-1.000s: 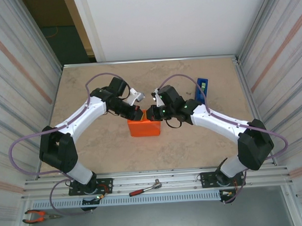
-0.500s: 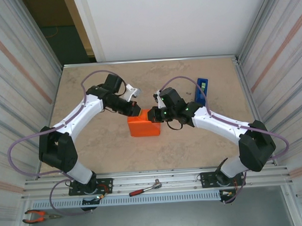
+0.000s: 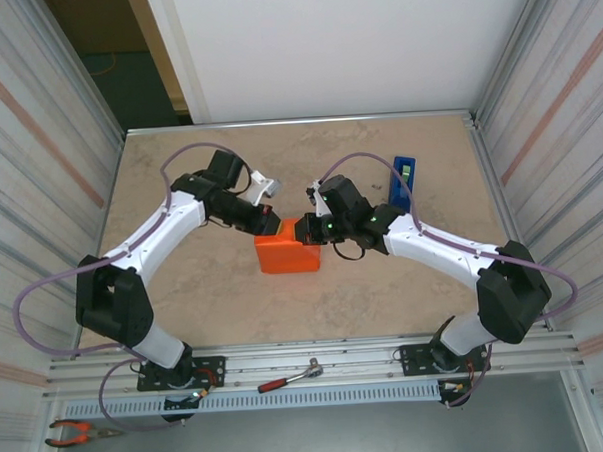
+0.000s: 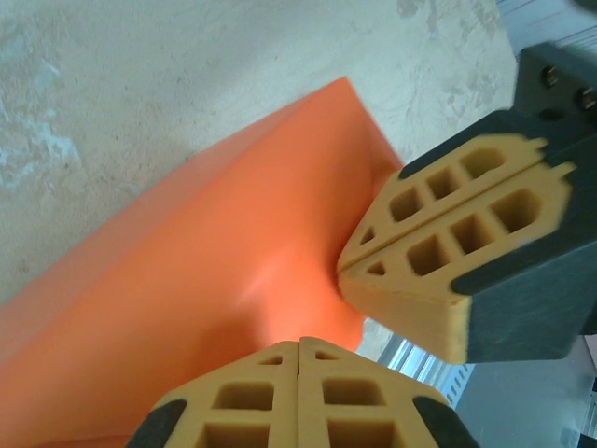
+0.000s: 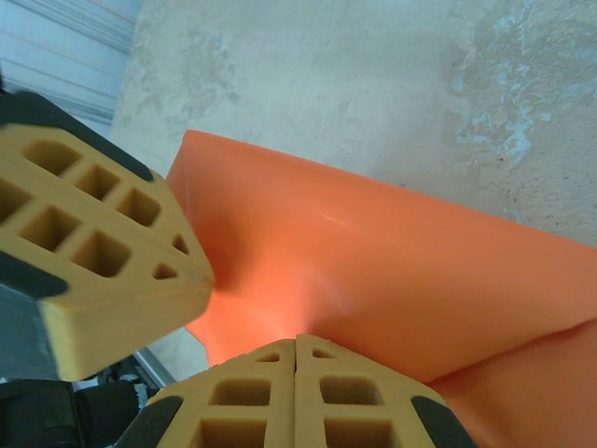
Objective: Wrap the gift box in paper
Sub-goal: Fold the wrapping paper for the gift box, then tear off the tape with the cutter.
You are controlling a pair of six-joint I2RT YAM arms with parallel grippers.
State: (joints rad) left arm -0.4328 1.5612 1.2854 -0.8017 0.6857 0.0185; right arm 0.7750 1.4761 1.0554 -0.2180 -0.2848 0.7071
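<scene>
The paper (image 3: 288,257) shows as a box-sized bright orange parcel in the middle of the table, and the gift box is hidden under it. My left gripper (image 3: 274,225) and right gripper (image 3: 304,229) meet tip to tip at the parcel's far edge, both shut with nothing between their fingers. In the left wrist view my left gripper (image 4: 300,343) rests its tips against the orange paper (image 4: 205,271), with the right gripper's fingers (image 4: 448,252) close beside. In the right wrist view my right gripper (image 5: 297,341) touches the paper (image 5: 392,271), and the left gripper's fingers (image 5: 93,243) sit at the left.
A narrow blue tape dispenser (image 3: 403,182) stands behind the right arm. A ratchet with a red handle (image 3: 288,379) lies on the front rail, and red pliers (image 3: 75,431) lie in front of it at the left. Corrugated metal walls close in both sides of the table.
My left gripper has barely moved, and the two grippers still meet above the parcel. The right arm has shifted only slightly.
</scene>
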